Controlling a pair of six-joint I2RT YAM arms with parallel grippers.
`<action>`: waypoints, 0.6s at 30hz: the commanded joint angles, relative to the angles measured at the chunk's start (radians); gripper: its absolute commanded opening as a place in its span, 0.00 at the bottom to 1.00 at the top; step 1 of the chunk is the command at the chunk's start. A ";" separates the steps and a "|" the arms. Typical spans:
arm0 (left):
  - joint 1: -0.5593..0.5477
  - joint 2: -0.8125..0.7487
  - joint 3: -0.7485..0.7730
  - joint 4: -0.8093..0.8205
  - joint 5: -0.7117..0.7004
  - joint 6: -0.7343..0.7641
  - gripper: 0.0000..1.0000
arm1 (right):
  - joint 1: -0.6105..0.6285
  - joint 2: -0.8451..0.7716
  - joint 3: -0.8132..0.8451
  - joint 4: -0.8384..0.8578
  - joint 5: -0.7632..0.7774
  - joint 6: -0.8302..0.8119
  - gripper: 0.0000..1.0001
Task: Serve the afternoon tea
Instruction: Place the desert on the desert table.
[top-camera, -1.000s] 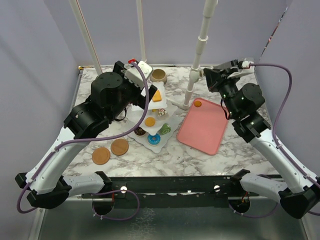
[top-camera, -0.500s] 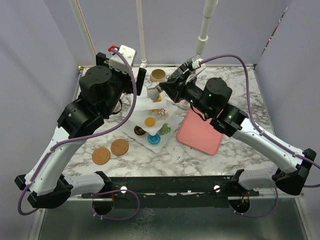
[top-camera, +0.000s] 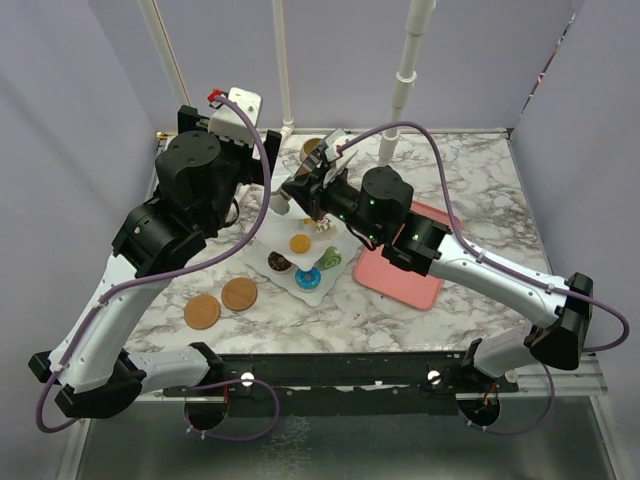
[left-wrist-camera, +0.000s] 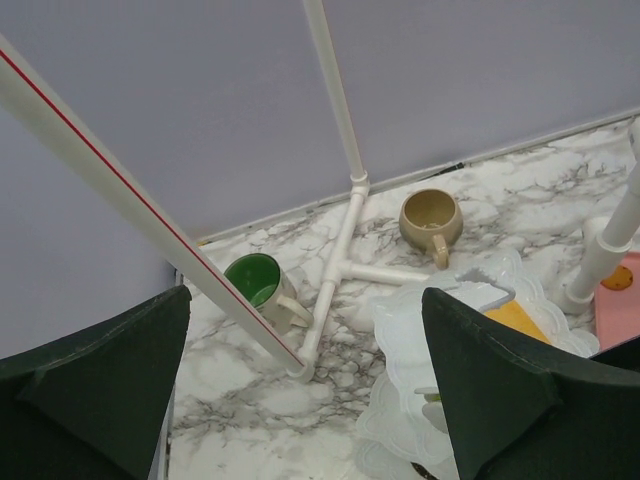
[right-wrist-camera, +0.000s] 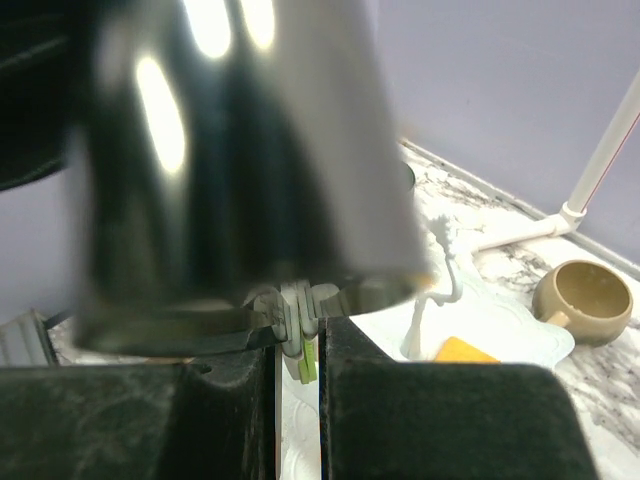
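1. Currently your right end effector (top-camera: 303, 190) is over the upper plates of the white stand (top-camera: 343, 243). Its fingers are pinched almost together on a thin grey-and-green piece. I judge this to be the handle of the tongs (right-wrist-camera: 250, 150), whose shiny metal fills the right wrist view as a blur.
2. Your left end effector (left-wrist-camera: 305, 300) is spread wide and carries nothing. It hovers above the back left of the bench (top-camera: 470, 190), looking down on the green mug (left-wrist-camera: 255, 280) and the tan mug (left-wrist-camera: 430, 215), both upright behind the stand.
3. You will find the stand mid-bench, just left of the pink tray (top-camera: 405, 275). Pastries lie on its bottom plate, a yellow cake slice (right-wrist-camera: 465, 350) sits on a higher one, and one orange pastry (left-wrist-camera: 620, 278) rests on the tray.
4. You appear to be working a pastry at the stand with the tongs; whether they hold anything cannot be told.
5. Descend slowly and keep the tong tips clear of the stand's post (right-wrist-camera: 425, 320) and the wavy rims, since a nudge would likely rock the stand.
6. Hold your left arm high and back, because the two arms are close together here.
7. Later, the mugs probably belong on the brown discs (top-camera: 240, 294) near the front.
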 joint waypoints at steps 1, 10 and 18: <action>0.011 0.003 0.016 -0.045 -0.022 -0.021 0.99 | 0.016 0.036 0.031 0.131 0.059 -0.100 0.01; 0.013 -0.008 0.021 -0.054 0.030 0.005 0.99 | 0.016 0.070 -0.017 0.202 0.088 -0.136 0.05; 0.016 0.008 0.040 -0.059 0.053 0.003 0.99 | 0.018 0.049 -0.054 0.216 0.065 -0.132 0.30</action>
